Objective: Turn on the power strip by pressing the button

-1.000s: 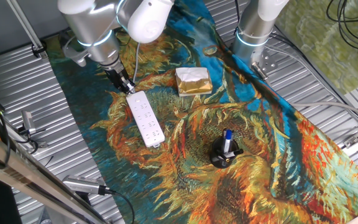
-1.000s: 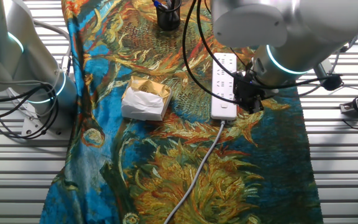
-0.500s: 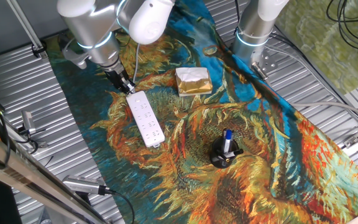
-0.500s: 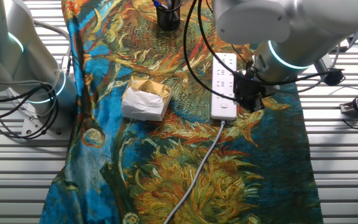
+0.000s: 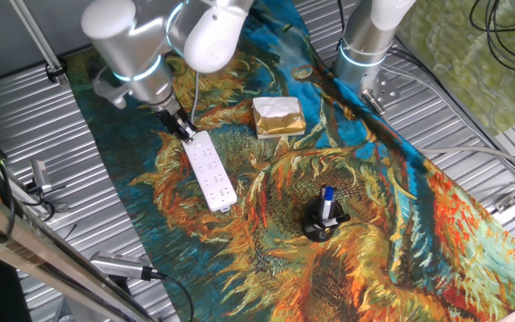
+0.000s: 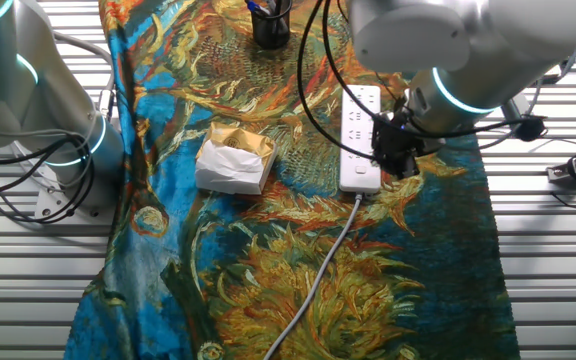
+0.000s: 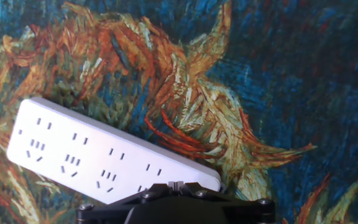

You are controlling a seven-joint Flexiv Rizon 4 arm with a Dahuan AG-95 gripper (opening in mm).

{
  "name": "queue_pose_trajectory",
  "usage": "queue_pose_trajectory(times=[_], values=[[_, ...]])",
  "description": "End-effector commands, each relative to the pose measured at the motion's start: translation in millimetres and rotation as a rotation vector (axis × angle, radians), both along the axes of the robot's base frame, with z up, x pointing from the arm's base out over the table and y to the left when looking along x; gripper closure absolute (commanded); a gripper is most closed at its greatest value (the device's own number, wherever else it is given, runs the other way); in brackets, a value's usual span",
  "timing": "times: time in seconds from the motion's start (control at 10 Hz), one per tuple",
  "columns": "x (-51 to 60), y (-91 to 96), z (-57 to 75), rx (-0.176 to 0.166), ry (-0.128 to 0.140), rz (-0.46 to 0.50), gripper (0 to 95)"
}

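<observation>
The white power strip (image 5: 209, 170) lies flat on the painted cloth, with rows of dark socket holes. It also shows in the other fixed view (image 6: 360, 138) and in the hand view (image 7: 98, 152). My gripper (image 5: 184, 131) is at the strip's cable end, low over its corner, and shows in the other fixed view (image 6: 389, 160) too. In the hand view the gripper (image 7: 176, 185) has its two fingertips pressed together, shut on nothing, right at the strip's end edge. The button shows in the fixed views.
A gold foil packet (image 5: 278, 116) lies right of the strip, also in the other fixed view (image 6: 234, 158). A black pen holder (image 5: 322, 219) stands further along. A second arm's base (image 5: 365, 45) is at the cloth's edge. The strip's cable (image 6: 318, 270) trails across the cloth.
The arm's upper body has tilted a little and the gripper has edged slightly along the strip's cable end. The strip has not moved.
</observation>
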State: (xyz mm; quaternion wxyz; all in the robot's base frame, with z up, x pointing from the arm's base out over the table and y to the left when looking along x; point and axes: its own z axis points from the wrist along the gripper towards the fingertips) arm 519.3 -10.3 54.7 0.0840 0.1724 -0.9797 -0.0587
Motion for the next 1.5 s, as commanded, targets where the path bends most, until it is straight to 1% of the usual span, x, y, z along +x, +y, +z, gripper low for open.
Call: queue_pose_trajectory(times=[0.1, 0.5, 0.9, 1.5], values=[[-3.0, -3.8, -7.8, -0.001, 0.017, 0.007, 95.0], [-6.2, -4.8, -9.3, 0.000, 0.021, 0.011, 95.0], [-15.9, -8.1, -12.7, 0.004, 0.025, 0.016, 95.0], [-17.9, -10.1, -12.7, 0.007, 0.030, 0.017, 95.0]])
